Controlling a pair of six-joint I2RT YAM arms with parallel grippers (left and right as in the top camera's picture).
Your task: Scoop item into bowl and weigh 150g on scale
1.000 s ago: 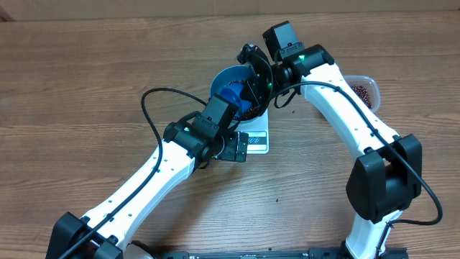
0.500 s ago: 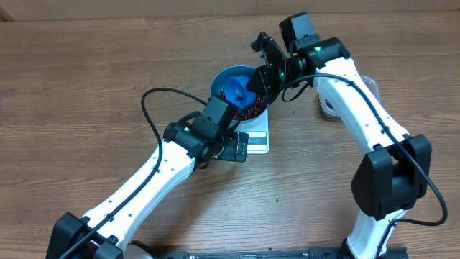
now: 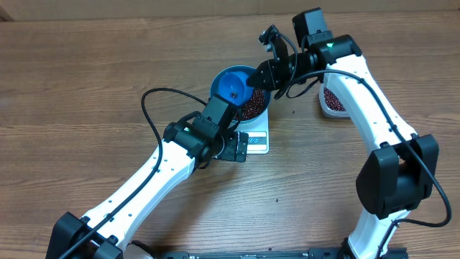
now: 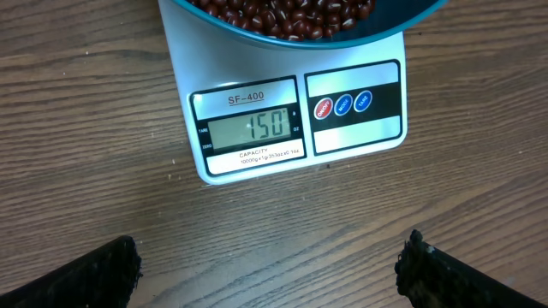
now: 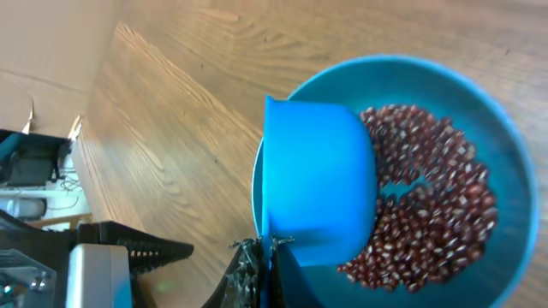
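the scale (image 4: pixel 282 120) reading could be spoiled if the bowl (image 5: pixel 467 84) is knocked by the scoop (image 5: pixel 317 180) pinched in the right gripper (image 5: pixel 264 261); left gripper (image 4: pixel 272 272) gaping

The table (image 4: pixel 86 128) is brown wood with visible grain and a matt finish. The scale (image 4: pixel 300 120) looks like smooth white plastic with a slight sheen. The bowl (image 5: pixel 479 103) and the scoop (image 5: pixel 317 171) are smooth blue plastic. The beans (image 5: pixel 419 214) have shiny skins. The tub (image 3: pixel 332 108) is clear plastic.
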